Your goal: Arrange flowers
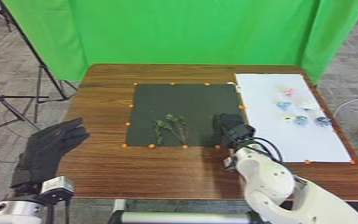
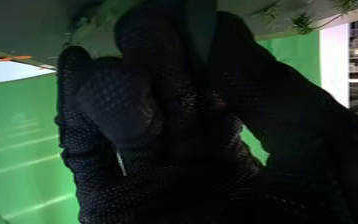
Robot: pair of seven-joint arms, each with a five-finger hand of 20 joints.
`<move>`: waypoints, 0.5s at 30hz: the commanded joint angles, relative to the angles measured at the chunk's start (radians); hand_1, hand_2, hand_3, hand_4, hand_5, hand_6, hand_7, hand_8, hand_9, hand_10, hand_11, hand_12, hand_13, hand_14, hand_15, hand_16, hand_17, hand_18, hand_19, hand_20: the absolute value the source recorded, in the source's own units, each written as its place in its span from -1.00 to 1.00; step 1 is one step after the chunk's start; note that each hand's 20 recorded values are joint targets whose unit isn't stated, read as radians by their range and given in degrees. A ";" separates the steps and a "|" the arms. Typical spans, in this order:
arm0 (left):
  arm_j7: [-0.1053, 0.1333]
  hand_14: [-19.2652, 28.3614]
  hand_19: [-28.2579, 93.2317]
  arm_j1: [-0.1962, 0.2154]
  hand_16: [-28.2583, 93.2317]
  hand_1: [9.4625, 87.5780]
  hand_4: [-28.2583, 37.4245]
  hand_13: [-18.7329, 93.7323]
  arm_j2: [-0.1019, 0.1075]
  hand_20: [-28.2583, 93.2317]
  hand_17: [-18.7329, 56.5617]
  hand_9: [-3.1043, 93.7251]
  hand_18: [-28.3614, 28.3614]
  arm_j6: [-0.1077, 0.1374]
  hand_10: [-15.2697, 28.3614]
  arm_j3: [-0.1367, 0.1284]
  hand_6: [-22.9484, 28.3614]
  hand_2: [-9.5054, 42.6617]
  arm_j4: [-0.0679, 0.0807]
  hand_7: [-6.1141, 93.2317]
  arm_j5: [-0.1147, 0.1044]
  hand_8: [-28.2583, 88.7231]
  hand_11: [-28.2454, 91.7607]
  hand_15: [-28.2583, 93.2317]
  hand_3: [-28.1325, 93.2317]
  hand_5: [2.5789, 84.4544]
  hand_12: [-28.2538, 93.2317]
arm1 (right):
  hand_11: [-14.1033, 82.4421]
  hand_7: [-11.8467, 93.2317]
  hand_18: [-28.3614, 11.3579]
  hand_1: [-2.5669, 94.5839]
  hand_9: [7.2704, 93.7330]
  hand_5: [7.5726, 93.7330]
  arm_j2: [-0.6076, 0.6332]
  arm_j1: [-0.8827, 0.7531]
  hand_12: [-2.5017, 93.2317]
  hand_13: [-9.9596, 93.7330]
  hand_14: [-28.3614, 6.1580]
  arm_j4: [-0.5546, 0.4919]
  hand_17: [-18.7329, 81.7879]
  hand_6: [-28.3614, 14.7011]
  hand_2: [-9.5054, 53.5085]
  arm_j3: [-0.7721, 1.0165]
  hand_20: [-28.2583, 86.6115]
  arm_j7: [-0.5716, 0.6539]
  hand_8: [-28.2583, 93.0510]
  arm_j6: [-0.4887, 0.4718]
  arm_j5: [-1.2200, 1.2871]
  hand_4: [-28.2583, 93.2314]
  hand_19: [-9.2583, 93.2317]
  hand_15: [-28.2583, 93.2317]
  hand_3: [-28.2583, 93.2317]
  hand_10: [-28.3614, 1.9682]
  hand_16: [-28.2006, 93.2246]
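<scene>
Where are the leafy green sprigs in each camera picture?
Head view: on the black mat, left of the right hand, the sprigs lie.
Right wrist view: beyond the right hand, leafy sprigs.
Shared landmark: green backdrop.

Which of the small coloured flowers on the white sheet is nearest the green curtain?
The pink flower, at the far end of the group; the other flowers all lie nearer the robot.

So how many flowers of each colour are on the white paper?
Pink flower: 1
Blue flowers: 3
Pale flowers, whitish or yellowish: 2
Total: 6
</scene>
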 commanded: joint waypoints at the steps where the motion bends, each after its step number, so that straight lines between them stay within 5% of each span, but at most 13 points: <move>1: 0.018 1.00 0.39 0.016 -0.73 -0.54 -0.56 -0.16 0.022 -0.28 -0.75 -0.09 0.77 0.017 0.74 0.004 0.47 -0.43 0.004 -0.57 -0.020 -0.66 0.12 0.46 0.81 0.11 -0.35 | -0.01 -0.12 -0.66 0.02 0.68 0.57 0.017 -0.015 -0.25 0.60 0.14 -0.019 -0.01 0.18 -0.97 0.011 -0.40 0.000 -0.33 -0.018 0.020 -1.00 0.79 0.59 0.79 0.09 -0.12; 8: 0.029 1.00 0.38 0.026 -0.73 -0.54 -0.57 -0.16 0.042 -0.28 -0.76 -0.09 0.77 0.027 0.74 0.005 0.46 -0.43 0.003 -0.57 -0.035 -0.66 0.12 0.46 0.81 0.11 -0.35 | 0.06 -0.15 -0.71 -0.05 0.60 0.53 0.022 -0.022 -0.32 0.55 0.06 -0.029 -0.02 0.11 -1.00 0.015 -0.39 0.010 -0.33 -0.011 0.030 -0.99 0.78 0.61 0.78 -0.02 -0.13; 13: 0.021 1.00 0.38 0.032 -0.73 -0.54 -0.56 -0.16 0.026 -0.28 -0.75 -0.09 0.77 0.027 0.75 0.004 0.46 -0.42 -0.002 -0.57 -0.028 -0.66 0.12 0.47 0.81 0.11 -0.35 | 0.07 -0.18 -0.77 -0.08 0.56 0.52 0.039 -0.034 -0.39 0.53 0.01 -0.048 -0.01 0.09 -1.00 0.016 -0.38 0.035 -0.37 0.014 0.016 -0.99 0.78 0.62 0.79 -0.11 -0.14; 15: 0.026 1.00 0.39 0.041 -0.73 -0.54 -0.56 -0.16 0.035 -0.28 -0.75 -0.09 0.77 0.033 0.75 0.003 0.47 -0.43 -0.003 -0.57 -0.035 -0.66 0.12 0.47 0.82 0.11 -0.35 | 0.07 -0.18 -0.78 -0.09 0.56 0.52 0.043 -0.032 -0.42 0.53 0.00 -0.056 -0.01 0.08 -1.00 0.018 -0.38 0.040 -0.37 0.010 0.020 -0.98 0.78 0.62 0.80 -0.13 -0.14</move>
